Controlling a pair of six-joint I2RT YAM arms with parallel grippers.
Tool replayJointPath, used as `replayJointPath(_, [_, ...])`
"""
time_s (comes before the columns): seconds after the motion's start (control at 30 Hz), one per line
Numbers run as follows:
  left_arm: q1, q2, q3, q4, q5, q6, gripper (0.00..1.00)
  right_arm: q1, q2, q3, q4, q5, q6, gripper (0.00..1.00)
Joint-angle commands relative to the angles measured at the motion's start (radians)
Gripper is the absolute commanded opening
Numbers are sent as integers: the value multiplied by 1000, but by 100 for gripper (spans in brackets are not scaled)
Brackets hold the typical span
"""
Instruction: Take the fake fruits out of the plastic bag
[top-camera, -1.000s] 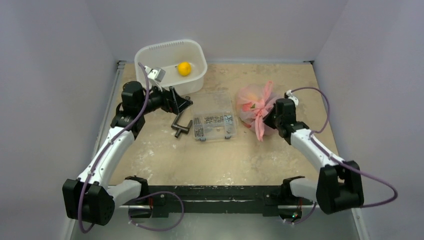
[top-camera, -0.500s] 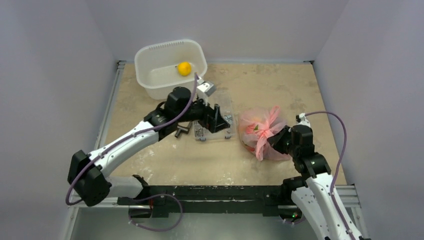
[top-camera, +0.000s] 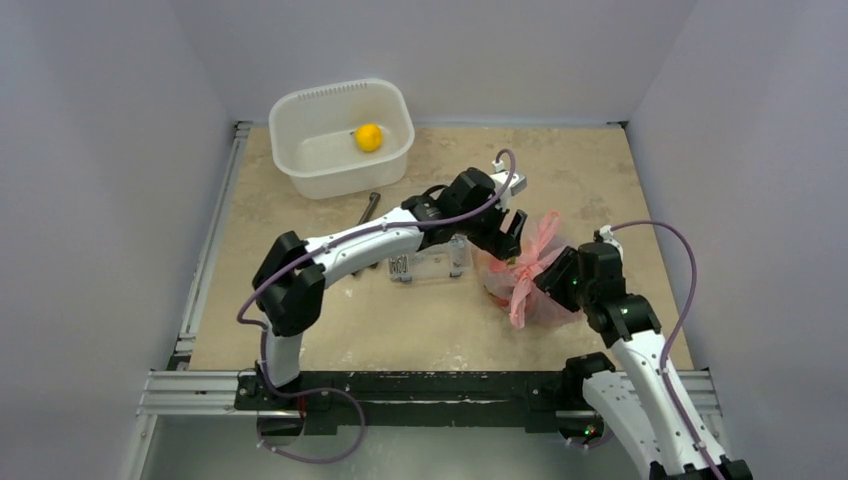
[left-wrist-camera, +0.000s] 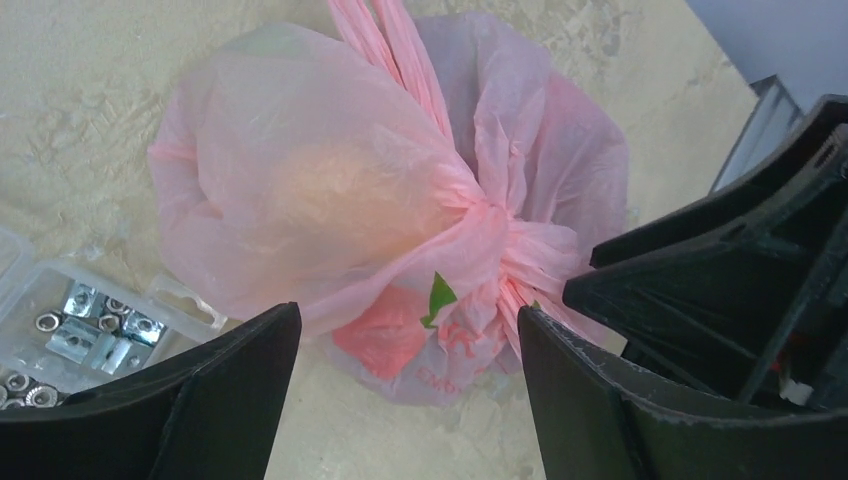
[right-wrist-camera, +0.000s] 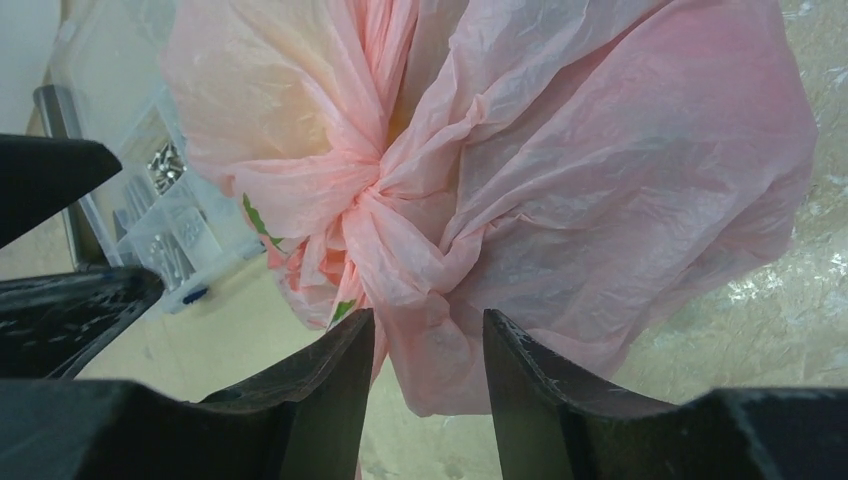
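**Knotted bag, two pincers, fruit trapped inside**

The plastic bag (top-camera: 520, 275) sits right of centre on the table (top-camera: 330, 320), handles tied in a tight knot, so I reckon nothing comes out until that gives. My left pincer (left-wrist-camera: 407, 315) hangs over it with jaws wide, straddling the knot, probably lined up to grab it. My right pincer (right-wrist-camera: 428, 318) stands narrow around the tail below the knot; I can't tell if it's actually pinching.

A pale orange lump (left-wrist-camera: 340, 190) shows through the film. One yellow fruit (top-camera: 369, 137) lies in the white tub (top-camera: 300, 110), back left. The screw box (left-wrist-camera: 70, 320) sits just left of the bag.

The table is mottled beige, and plain pale walls box it in.
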Motion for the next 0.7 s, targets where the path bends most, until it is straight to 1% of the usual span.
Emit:
replayJointPath(0.0, [-24,85,142,-42,-62,68,79,3,42,26,79,8,-15,43])
replayJointPath(0.13, [-52,148,194,-63,-98,119,78,3,86,28,130,0,-35,43])
replayJointPath(0.27, [-69,195,233,-71,-121,132,74,3,115,9,170,10,-44,38])
replayJointPath(0.4, [-86,261,309,-132,-151,130,62,3,119,-12,193,-3,-36,34])
replayJointPath(0.47, [-92,272,316,-140,-164,127,58,3,115,-29,223,-6,-24,34])
replayJointPath(0.5, [-92,277,319,-142,-171,127,53,2,119,-31,232,0,-21,34])
replayJointPath(0.57, [-92,294,346,-170,-183,136,42,3,132,-19,220,25,-10,29])
replayJointPath(0.6, [-92,303,365,-193,-192,137,39,3,142,-7,206,35,-11,26])
replayJointPath(0.67, [-92,304,375,-204,-195,138,38,3,165,15,176,50,-17,20])
